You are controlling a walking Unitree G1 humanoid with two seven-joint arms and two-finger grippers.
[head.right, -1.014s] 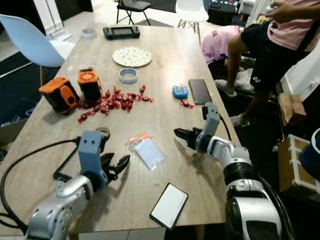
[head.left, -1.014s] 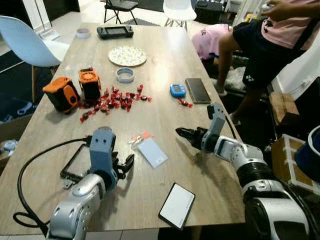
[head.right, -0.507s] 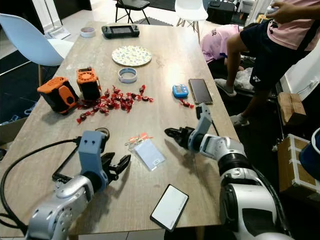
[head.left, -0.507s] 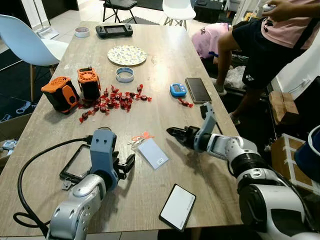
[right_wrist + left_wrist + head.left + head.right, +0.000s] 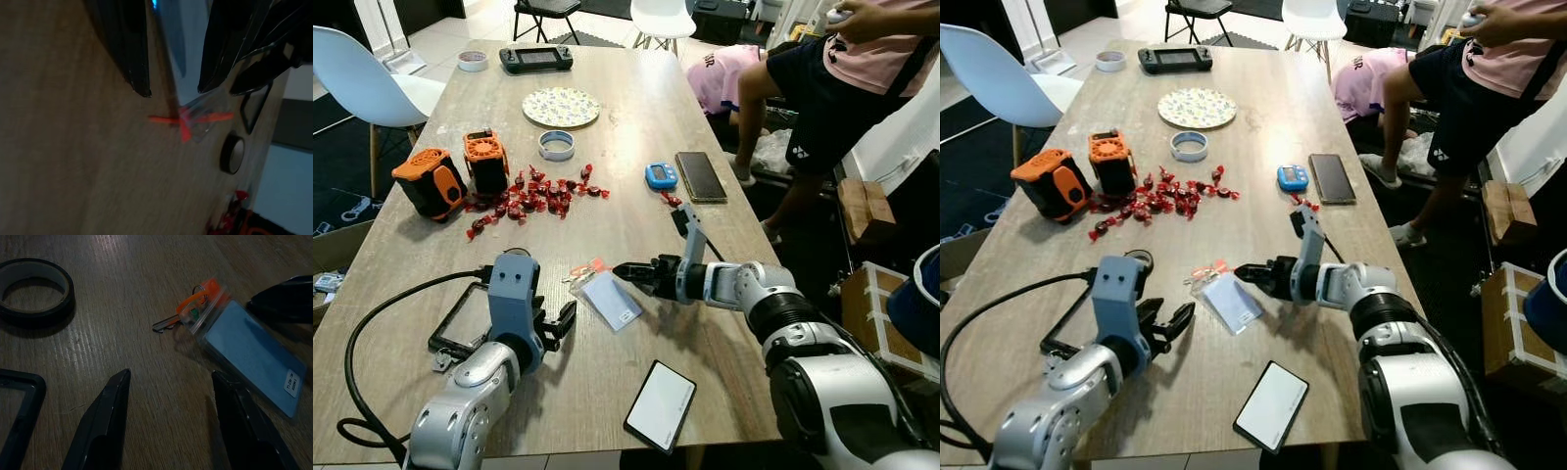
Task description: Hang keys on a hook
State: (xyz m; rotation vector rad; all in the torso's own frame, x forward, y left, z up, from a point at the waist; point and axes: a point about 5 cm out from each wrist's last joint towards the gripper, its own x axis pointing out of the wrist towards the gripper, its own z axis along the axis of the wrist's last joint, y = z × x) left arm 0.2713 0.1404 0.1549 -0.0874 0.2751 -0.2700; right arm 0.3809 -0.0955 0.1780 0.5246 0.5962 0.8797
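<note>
Black fingers of the right pincer [image 5: 625,270] stand slightly parted, their tips low over the table [image 5: 636,117] just beside the far edge of the blue card [image 5: 612,299] and holding nothing. The keys [image 5: 172,320], on an orange tag [image 5: 196,296] clipped to that card's clear sleeve, lie flat on the wood between the two arms, just beyond the tips in the right wrist view. The left pincer [image 5: 168,396] hangs wide open near the table surface, empty, aimed at the keys with bare wood between them. A dark tape ring [image 5: 35,289] and a black frame [image 5: 460,318] lie close by its outer side, with a black cable [image 5: 372,323] looping toward the near edge. A white-faced phone [image 5: 660,402] lies at the near edge, below the right arm. Red candies [image 5: 533,194] and two orange boxes [image 5: 460,174] sit well apart, farther up. A person [image 5: 842,69] stands past the table's right edge.
</note>
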